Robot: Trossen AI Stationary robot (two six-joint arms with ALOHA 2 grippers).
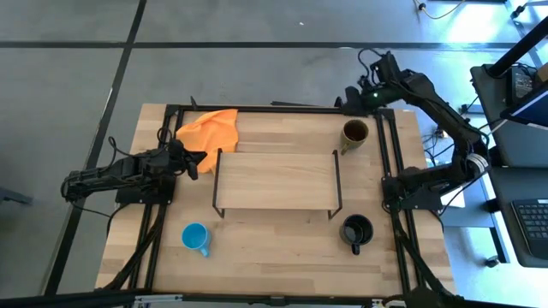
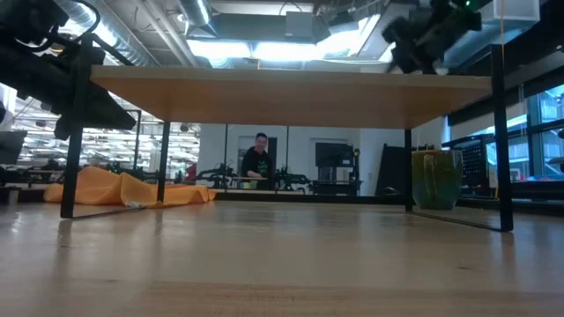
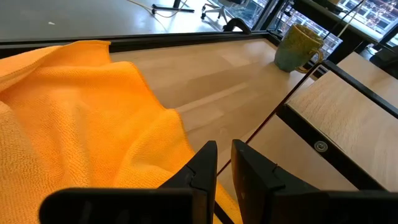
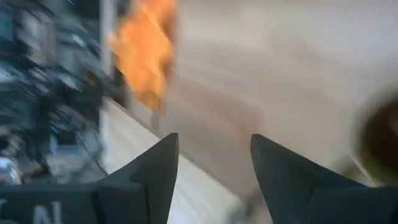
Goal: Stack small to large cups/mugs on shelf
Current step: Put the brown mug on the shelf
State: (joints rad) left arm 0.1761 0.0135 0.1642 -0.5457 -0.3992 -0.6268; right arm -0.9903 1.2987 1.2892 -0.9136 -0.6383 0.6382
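Observation:
The light-wood shelf (image 1: 274,180) stands on black wire legs at the table's middle, with nothing on it. The olive-brown mug (image 1: 354,133) stands upright at the far right, beyond the shelf; it also shows in the left wrist view (image 3: 298,46) and the low view (image 2: 435,179). The black mug (image 1: 356,230) stands at the near right. The light-blue mug (image 1: 196,237) stands at the near left. My left gripper (image 3: 224,163) is shut and empty at the table's left, beside the shelf's left end. My right gripper (image 4: 214,163) is open and empty, above the far right corner near the olive-brown mug.
An orange cloth (image 1: 210,130) lies crumpled at the far left, just beyond my left gripper (image 1: 193,160). Black rails run along the table's left, right and far sides. A person (image 2: 257,161) stands in the room beyond the table.

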